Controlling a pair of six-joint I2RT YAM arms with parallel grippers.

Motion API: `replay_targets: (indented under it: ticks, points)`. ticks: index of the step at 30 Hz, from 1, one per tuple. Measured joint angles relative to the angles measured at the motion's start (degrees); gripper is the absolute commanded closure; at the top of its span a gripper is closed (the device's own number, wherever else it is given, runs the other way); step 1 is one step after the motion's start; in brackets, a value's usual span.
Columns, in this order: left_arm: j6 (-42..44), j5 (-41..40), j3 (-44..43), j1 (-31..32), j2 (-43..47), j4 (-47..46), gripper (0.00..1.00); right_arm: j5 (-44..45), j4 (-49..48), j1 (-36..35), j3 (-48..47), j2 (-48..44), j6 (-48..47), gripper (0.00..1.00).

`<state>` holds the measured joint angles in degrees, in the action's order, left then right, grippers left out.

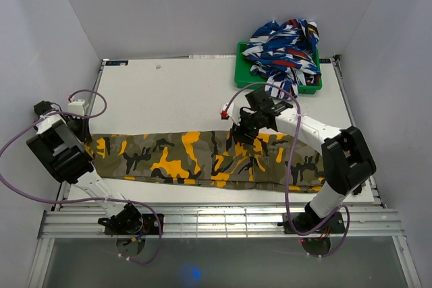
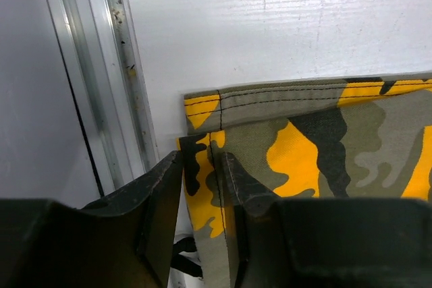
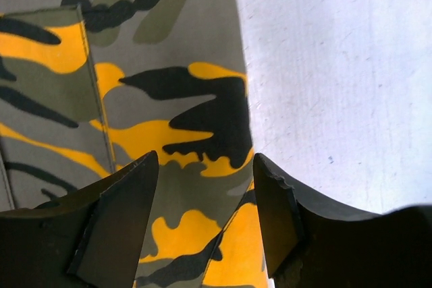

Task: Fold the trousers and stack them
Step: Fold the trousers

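Top external view first: the trousers (image 1: 182, 156) are laid out flat along the near side of the tabletop (image 1: 169, 92). Their long axis runs pretty much straight left to right, dipping a little toward the near edge at the right end. They look folded lengthwise, one leg on the other. The left wrist cam shows two stitched hems stacked at the left end, so the cuffs point left and the wider top part sits on the right by the right arm.

The left hand (image 2: 201, 160) is down at that cuff corner, right beside the metal rail at the tabletop edge. Its fingers (image 2: 165, 193) are close together with the lower hem edge in the narrow gap. Honestly I can't tell if it's actually biting the cloth or just straddling it.

The right hand (image 3: 202, 166) has its fingers spread wide apart, nothing gripped. It's sitting over the far long edge of the trousers, with one finger above camo and the other above bare white tabletop.

At the far right corner there's a green tray (image 1: 241, 72) piled with a blue, white and red cloth heap (image 1: 283, 45), well apart from the trousers.
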<state>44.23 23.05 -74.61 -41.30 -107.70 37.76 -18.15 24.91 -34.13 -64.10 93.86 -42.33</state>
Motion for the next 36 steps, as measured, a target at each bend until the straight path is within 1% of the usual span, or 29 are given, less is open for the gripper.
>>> replay_targets:
  ticks: [5,7,10,11,12,13,14,17,23,31,33,34,35,36]
  points:
    - [-0.2,-0.2,0.0,0.0,-1.8,0.5,0.70,-0.2,-0.9,-0.2,-3.4,3.0,1.5,0.38]
    - [-0.2,-0.1,0.0,0.0,-2.0,0.7,0.77,-0.2,-0.9,-0.5,-4.3,4.6,1.7,0.41]
    - [-0.3,0.0,0.0,0.0,-2.0,0.8,0.85,-0.2,-0.6,-0.8,-4.5,6.5,1.7,0.53]
    - [-0.3,0.1,-0.1,0.0,-2.0,0.9,0.87,-0.2,-0.3,-0.9,-4.5,7.0,1.6,0.59]
    - [-0.2,0.2,-0.1,0.0,-2.0,0.9,0.89,-0.2,0.0,-0.9,-4.5,7.4,1.4,0.62]
    - [-0.3,0.3,-0.2,0.0,-2.0,1.0,0.94,-0.3,0.4,-0.9,-4.5,7.6,1.3,0.67]
    - [-0.4,0.5,-0.2,0.0,-2.0,1.2,1.00,-0.2,0.7,-0.9,-4.5,7.7,1.3,0.77]
    - [-0.3,1.4,-0.3,0.0,-2.0,1.4,1.00,-0.4,1.0,-0.9,-4.5,7.7,1.0,0.92]
    - [-0.1,4.7,-0.3,0.0,-0.9,2.3,1.00,-0.9,1.7,-0.9,-4.4,7.3,0.3,0.92]
    - [-0.3,9.3,-0.2,0.0,6.0,0.7,1.00,-0.5,2.2,-0.9,-1.0,2.1,-1.0,0.92]
    - [-0.5,9.2,-0.2,0.0,6.3,-0.4,1.00,0.3,2.2,-0.9,-0.3,1.6,-1.0,0.82]
    - [-0.5,9.0,-0.2,0.0,6.0,-0.7,0.96,0.6,2.2,-0.9,-0.2,1.6,-0.9,0.76]
    - [-0.6,8.7,-0.2,0.0,5.6,-1.0,0.82,0.9,2.4,-0.9,-0.1,1.5,-0.9,0.58]
    - [-0.5,8.2,-0.2,0.0,4.9,-1.4,0.67,1.0,2.8,-0.8,0.0,1.4,-0.6,0.49]
